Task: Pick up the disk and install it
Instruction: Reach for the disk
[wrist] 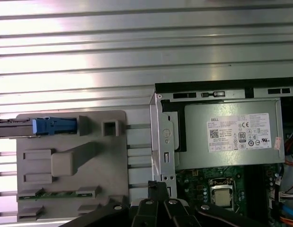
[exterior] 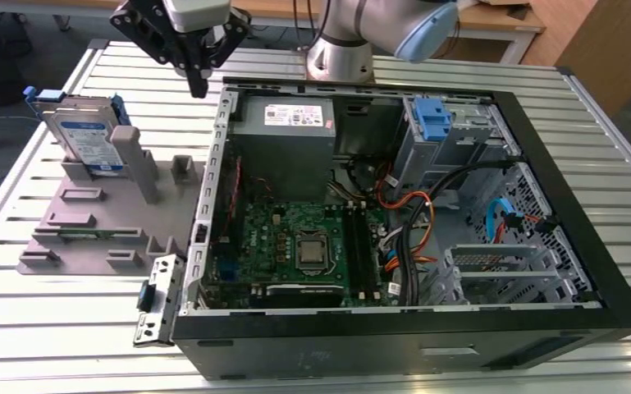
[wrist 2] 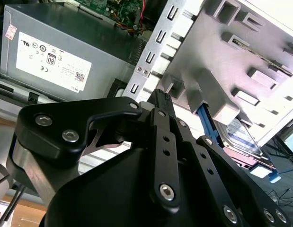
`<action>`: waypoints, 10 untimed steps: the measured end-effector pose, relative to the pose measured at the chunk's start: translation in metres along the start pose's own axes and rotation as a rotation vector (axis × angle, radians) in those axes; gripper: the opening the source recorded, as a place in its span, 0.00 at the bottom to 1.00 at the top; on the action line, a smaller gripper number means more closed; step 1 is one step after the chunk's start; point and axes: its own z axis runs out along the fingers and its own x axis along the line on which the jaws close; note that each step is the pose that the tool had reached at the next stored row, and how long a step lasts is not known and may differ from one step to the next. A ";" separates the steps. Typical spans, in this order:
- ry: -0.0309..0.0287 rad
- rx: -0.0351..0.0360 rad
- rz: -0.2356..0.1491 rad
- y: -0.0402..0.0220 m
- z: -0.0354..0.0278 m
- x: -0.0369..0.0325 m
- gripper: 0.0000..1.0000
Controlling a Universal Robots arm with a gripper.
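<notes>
Gripper (exterior: pixel 198 82): fingers pressed together, nothing between them. It hangs point-down above the slatted table (exterior: pixel 30 320), over the gap between the grey fixture (exterior: pixel 85 238) and the rear corner of the open computer case (exterior: pixel 578 213). In both wrist views the black linkages narrow to a single tip.

Disk (exterior: pixel 85 131): stands upright on edge in a slot at the far end of the fixture, on the exterior view's left of the gripper. It is near the gripper but not touched. Label faces outward, blue rails on its sides. The first wrist view shows it edge-on, blue rail at its right-hand end.

Inside the case, the power supply (exterior: pixel 288 123) sits at the rear, with a blue clip (exterior: pixel 432 119) on the bay frame beside it.

Step, as judged: approach to the pick, with no grasp begun and nothing installed. A grasp would need the fingers parted and the tip brought over the disk's upper edge, squared to its thin faces. Which bay takes it I cannot tell.
</notes>
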 end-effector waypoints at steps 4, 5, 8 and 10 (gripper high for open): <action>0.0000 0.0001 0.000 -0.0003 -0.0001 0.0043 0.11; 0.0000 0.0001 0.000 -0.0004 -0.0001 0.0054 0.11; 0.0000 0.0001 0.000 -0.0006 -0.0002 0.0080 0.11; 0.0001 0.0001 0.000 -0.0007 -0.0002 0.0097 0.11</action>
